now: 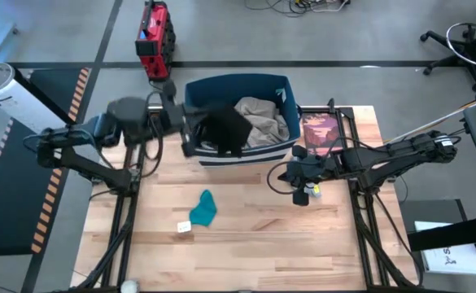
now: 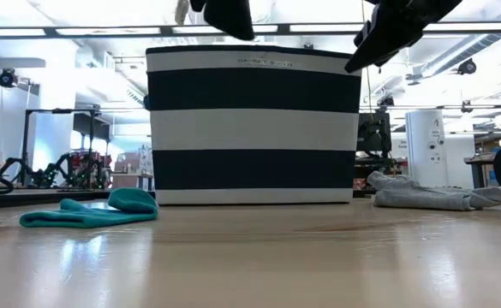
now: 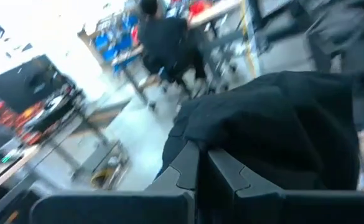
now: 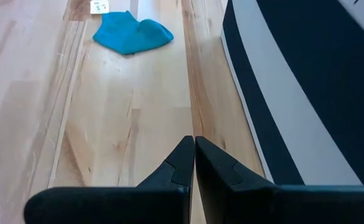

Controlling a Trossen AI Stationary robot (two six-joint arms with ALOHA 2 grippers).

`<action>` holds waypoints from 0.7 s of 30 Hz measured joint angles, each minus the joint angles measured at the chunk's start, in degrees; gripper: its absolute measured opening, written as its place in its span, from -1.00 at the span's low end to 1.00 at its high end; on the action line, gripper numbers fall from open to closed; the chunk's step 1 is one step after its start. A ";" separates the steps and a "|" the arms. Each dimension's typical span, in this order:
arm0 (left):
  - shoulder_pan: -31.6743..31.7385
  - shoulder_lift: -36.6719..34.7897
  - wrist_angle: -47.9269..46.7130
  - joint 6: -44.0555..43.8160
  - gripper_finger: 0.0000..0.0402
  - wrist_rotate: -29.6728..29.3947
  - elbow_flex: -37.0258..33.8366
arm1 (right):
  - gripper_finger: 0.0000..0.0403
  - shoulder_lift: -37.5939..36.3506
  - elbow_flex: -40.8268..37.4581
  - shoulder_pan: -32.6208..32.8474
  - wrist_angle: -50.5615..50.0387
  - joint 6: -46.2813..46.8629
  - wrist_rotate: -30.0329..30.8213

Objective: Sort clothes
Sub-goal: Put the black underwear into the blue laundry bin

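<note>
My left gripper point(image 1: 190, 132) is shut on a small black piece point(image 1: 226, 130) over the left part of the navy striped bin point(image 1: 280, 88). Khaki-beige trousers point(image 1: 264, 119) lie inside the bin. In the low view the black piece point(image 2: 229, 15) hangs just above the bin's rim point(image 2: 254, 51). A teal piece point(image 1: 204, 208) lies flat on the table near the front. A pale grey piece point(image 2: 430, 197) lies on the table to the right of the bin. My right gripper point(image 1: 283, 176) is shut and empty above the table, in front of the bin's right corner. My left gripper pinches the black piece between its two fingers at a bunched part of the cloth point(image 3: 222, 142). One layer or several, I cannot tell. The fingers come about level from the table's left. The cloth hangs slack beyond and below them, clear of the bin's rim.
A flat reddish book point(image 1: 322, 133) lies to the right of the bin. A small white tag point(image 1: 183, 227) lies beside the teal piece. In the right wrist view the bin's wall point(image 4: 306, 81) is close beside my shut fingers. Bare wood point(image 1: 303, 244) lies at the front right.
</note>
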 joint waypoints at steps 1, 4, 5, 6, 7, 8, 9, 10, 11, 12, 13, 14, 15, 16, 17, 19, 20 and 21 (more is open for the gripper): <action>1.47 1.17 -2.51 0.10 -1.00 0.06 2.21 | -1.00 0.00 -0.15 -0.02 -0.02 -0.02 0.00; 5.97 4.71 -9.95 0.07 -1.00 1.71 7.89 | -1.00 0.00 -0.48 -0.01 -0.01 -0.04 0.01; 7.39 5.87 -11.80 -0.09 -1.00 2.72 9.22 | -1.00 0.00 -0.51 -0.01 0.00 -0.04 0.02; 8.71 6.94 -12.88 -0.24 -1.00 3.84 10.18 | -1.00 0.00 -0.53 0.00 0.00 -0.04 0.02; 9.92 8.01 -13.51 -0.50 -1.00 5.05 10.78 | -1.00 0.00 -0.53 -0.01 0.02 -0.04 0.02; 10.97 8.93 -13.87 -0.61 -1.00 6.28 11.06 | -1.00 0.00 -0.53 0.00 0.06 -0.04 0.00; 11.90 9.84 -14.04 -0.64 -1.00 7.22 11.12 | -1.00 0.00 -0.53 -0.01 0.15 -0.04 0.02; 12.72 10.77 -13.94 -0.62 -1.00 8.23 11.11 | -1.00 0.00 -0.53 -0.01 0.20 -0.04 0.00; 13.48 11.62 -13.82 -0.62 -1.00 9.18 11.07 | -1.00 0.00 -0.53 0.00 0.22 -0.04 0.01; 14.15 12.71 -13.72 -0.68 -1.00 10.16 10.91 | -1.00 0.00 -0.53 -0.01 0.22 -0.07 0.01; 14.64 13.77 -13.75 -0.73 -1.00 11.16 10.71 | -1.00 0.00 -0.53 -0.02 0.24 -0.24 0.02; 15.05 14.82 -13.76 -0.75 -1.00 11.81 10.51 | -1.00 0.00 -0.53 0.00 0.28 -0.34 0.00; 15.34 15.90 -13.50 -0.78 -1.00 12.00 10.30 | -1.00 0.00 -0.53 0.00 0.28 -0.41 0.00; 15.55 16.92 -13.18 -0.84 -0.99 12.01 10.15 | -1.00 0.00 -0.53 0.00 0.34 -0.41 0.00; 15.66 17.91 -12.91 -0.87 -0.97 12.02 10.13 | -1.00 0.00 -0.53 -0.01 0.41 -0.44 0.00; 15.72 19.44 -12.21 -0.93 -0.91 11.72 10.13 | -1.00 0.00 -0.53 -0.01 0.41 -0.44 0.00; 15.72 19.97 -11.89 -0.92 -0.88 11.23 10.13 | -1.00 0.00 -0.53 0.00 0.41 -0.44 0.01; 15.70 20.56 -11.90 -0.87 -0.83 11.07 10.13 | -1.00 0.00 -0.53 -0.02 0.41 -0.44 0.02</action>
